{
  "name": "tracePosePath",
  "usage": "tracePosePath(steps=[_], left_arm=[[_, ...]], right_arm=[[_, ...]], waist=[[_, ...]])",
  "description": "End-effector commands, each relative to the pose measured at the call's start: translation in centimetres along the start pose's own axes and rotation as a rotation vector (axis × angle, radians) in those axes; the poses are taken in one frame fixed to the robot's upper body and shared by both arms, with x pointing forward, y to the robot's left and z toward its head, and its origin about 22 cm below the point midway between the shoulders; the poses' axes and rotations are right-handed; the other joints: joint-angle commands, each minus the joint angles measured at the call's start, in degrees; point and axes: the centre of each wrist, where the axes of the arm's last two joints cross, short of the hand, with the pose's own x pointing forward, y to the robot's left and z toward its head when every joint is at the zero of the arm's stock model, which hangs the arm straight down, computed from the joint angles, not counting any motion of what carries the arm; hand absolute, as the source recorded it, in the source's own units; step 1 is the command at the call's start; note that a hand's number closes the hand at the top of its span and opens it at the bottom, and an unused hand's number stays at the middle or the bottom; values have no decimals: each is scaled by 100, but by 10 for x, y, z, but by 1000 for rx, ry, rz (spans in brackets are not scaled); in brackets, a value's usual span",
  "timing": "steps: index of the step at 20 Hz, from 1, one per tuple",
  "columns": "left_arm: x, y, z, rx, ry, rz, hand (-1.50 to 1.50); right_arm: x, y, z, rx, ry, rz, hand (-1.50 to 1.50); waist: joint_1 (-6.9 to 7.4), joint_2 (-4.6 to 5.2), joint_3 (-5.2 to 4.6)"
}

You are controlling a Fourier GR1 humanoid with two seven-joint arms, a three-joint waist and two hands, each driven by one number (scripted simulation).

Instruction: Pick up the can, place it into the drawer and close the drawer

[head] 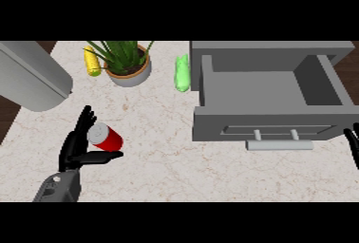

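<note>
A red can [105,137] with a silver end stands upright on the marble counter at the lower left. My left hand [74,153] is right beside it, fingers straight along the can's left side and thumb stretched out just under it, not curled round it. The grey drawer [270,121] stands pulled open at the right, its inside bare and its bar handle [279,144] facing me. Only the fingers of my right hand [353,144] show at the right edge, next to the drawer's front, resting open.
A potted green plant [128,66] stands at the back, with a yellow corn cob [92,61] to its left and a light green vegetable [182,73] between it and the drawer. A large grey rounded object [28,76] fills the back left corner.
</note>
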Motion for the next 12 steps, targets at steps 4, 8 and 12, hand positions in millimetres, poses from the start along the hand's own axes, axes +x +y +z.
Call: tracePosePath(steps=[4, 8, 12], left_arm=[[6, -37, 3, -18, -9, 8, -150], [-7, -37, -18, -47, -34, 27, -150], [0, -41, -18, -64, -59, 28, 150]], right_arm=[[-2, 14, -4, -6, 2, -10, -150], [4, 9, -1, -14, 8, -11, -150], [8, 3, 12, -12, -13, -7, -150]], waist=[[26, -6, 2], [-15, 5, -2], [-7, -2, 0]])
